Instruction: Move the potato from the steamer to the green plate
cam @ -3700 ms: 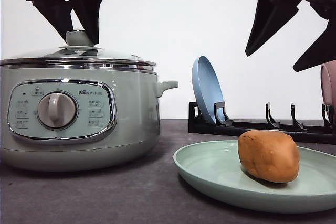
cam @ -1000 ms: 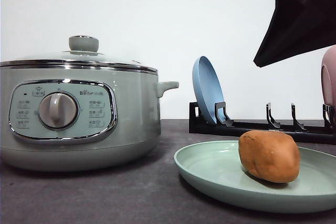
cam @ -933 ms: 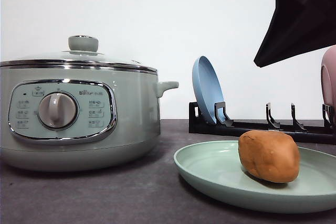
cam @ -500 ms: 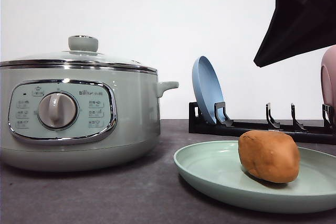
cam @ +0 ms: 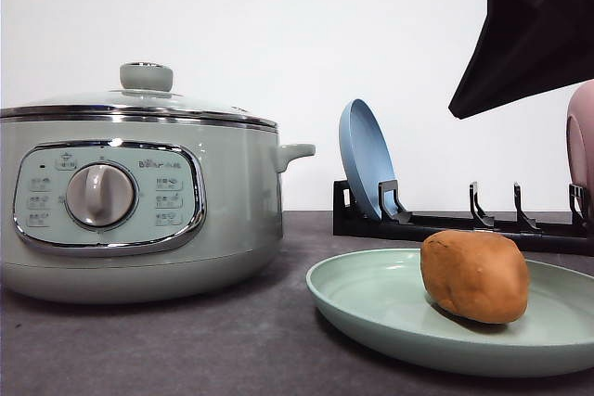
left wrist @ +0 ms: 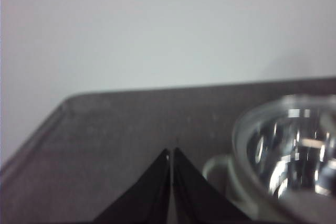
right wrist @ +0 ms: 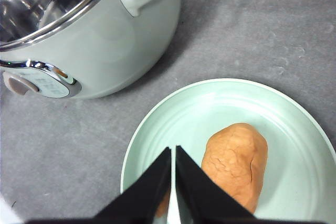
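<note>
Potato (cam: 475,276) lies on green plate (cam: 371,303), on the counter (cam: 186,340) just right of the lidded steamer (cam: 139,201). Right end effector (right wrist: 173,153) above the plate, fingers pressed together, empty; left end effector (left wrist: 171,154) likewise closed, empty.

You have an orange-brown potato (cam: 475,276) with fine darker cracks on a pale mint-green plate (cam: 371,303); your steamer (cam: 232,201) is sage green with chrome trim and a grey dial; behind stand a blue plate (cam: 365,157), a pink plate (cam: 582,147) and a black rack (cam: 445,224); both tools look black; the tabletop (cam: 186,350) is mottled dark grey.
</note>
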